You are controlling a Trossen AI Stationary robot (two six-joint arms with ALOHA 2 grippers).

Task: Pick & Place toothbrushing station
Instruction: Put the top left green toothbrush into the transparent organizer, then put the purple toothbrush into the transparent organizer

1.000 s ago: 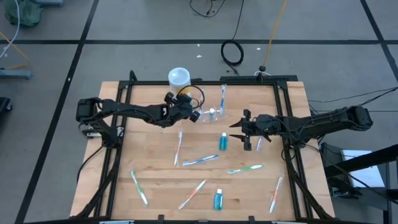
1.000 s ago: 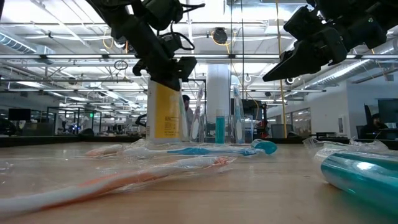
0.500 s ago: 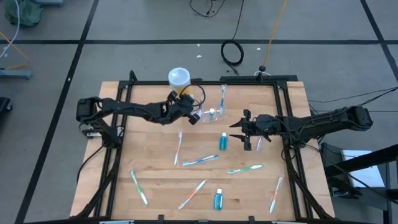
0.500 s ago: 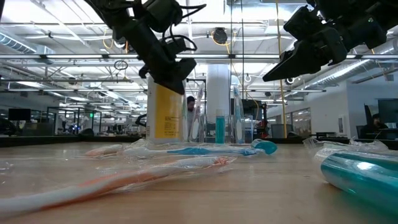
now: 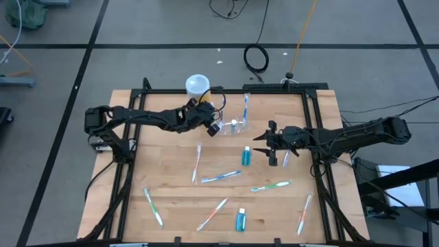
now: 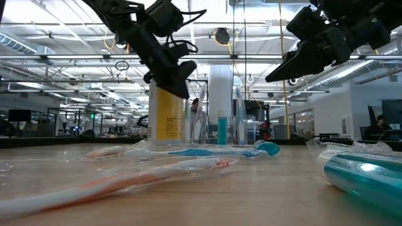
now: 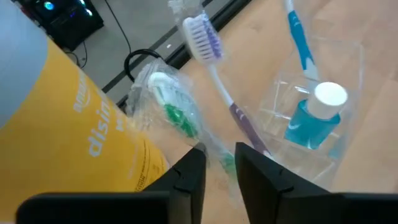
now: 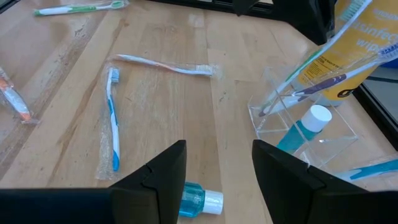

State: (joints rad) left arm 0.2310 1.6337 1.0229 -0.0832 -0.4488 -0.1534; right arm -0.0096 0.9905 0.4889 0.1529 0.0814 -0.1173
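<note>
The see-through holder [image 5: 233, 127] stands on the table near the far edge, holding a small teal bottle [image 7: 308, 121], a purple toothbrush [image 7: 214, 68] and a wrapped green toothbrush [image 7: 177, 112]. My left gripper [image 5: 217, 127] is just left of the holder, beside the yellow-orange cup [image 5: 197, 86]. Its fingers [image 7: 189, 177] stand a narrow gap apart, with the wrapped toothbrush's upper handle between the tips. My right gripper [image 5: 259, 142] hangs open and empty to the holder's right, above the table. My left gripper has the upper handle of the wrapped green toothbrush [image 7: 217, 158] between its fingertips, coming slanting from the table's left. I cannot tell whether the fingers touch it or the holder's wall.
A loose teal bottle [image 5: 245, 156] lies below my right gripper and another [image 5: 241, 219] lies near the front edge. Several wrapped toothbrushes [image 5: 221, 176] lie scattered over the table's middle and front. The cup stands close behind my left gripper.
My left gripper has gone down a little, turning slightly. The holder and the brushes in it have stayed where they were.
</note>
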